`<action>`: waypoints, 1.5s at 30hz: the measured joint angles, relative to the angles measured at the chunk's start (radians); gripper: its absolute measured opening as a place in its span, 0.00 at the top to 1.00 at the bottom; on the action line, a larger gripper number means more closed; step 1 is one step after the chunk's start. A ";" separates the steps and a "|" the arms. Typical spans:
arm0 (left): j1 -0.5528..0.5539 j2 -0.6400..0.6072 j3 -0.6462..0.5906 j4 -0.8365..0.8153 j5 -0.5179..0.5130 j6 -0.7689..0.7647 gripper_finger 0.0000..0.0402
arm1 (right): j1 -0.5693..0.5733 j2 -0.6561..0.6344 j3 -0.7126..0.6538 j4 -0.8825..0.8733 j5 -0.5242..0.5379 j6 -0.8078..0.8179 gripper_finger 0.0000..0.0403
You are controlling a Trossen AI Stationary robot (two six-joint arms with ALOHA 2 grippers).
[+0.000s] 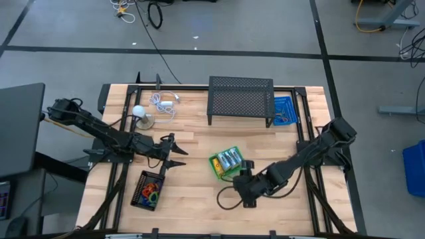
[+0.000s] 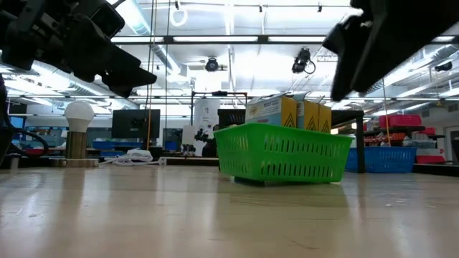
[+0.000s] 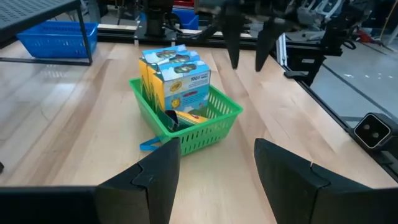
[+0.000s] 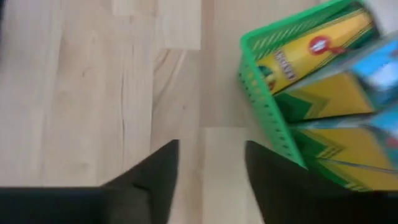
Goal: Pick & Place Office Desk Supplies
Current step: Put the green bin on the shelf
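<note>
Right pincer (image 1: 243, 174), fingers apart and empty, hovers just beside the green basket (image 1: 217, 166) holding crayon boxes (image 1: 229, 159).

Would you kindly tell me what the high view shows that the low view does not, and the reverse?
Only the high view shows the black tray of coloured loops and the black mesh rack. Only the low view shows the lit room behind the table and the yellow crayon boxes from the side. Both share the green basket holding those boxes, the white light bulb, and both open, empty end effectors, left and right.
</note>
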 joint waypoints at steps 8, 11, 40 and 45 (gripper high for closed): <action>0.000 0.000 0.000 0.003 -0.001 0.005 0.47 | -0.007 0.086 0.000 0.013 0.054 0.008 0.96; 0.000 0.000 0.000 0.005 -0.003 0.007 0.47 | -0.018 0.115 0.000 0.009 0.044 0.027 0.97; -0.001 0.000 0.000 0.008 0.000 0.002 0.47 | -0.057 0.209 -0.147 -0.057 0.266 0.245 1.00; 0.000 0.000 0.000 0.012 -0.001 0.002 0.47 | -0.065 0.195 -0.157 -0.053 0.312 0.239 1.00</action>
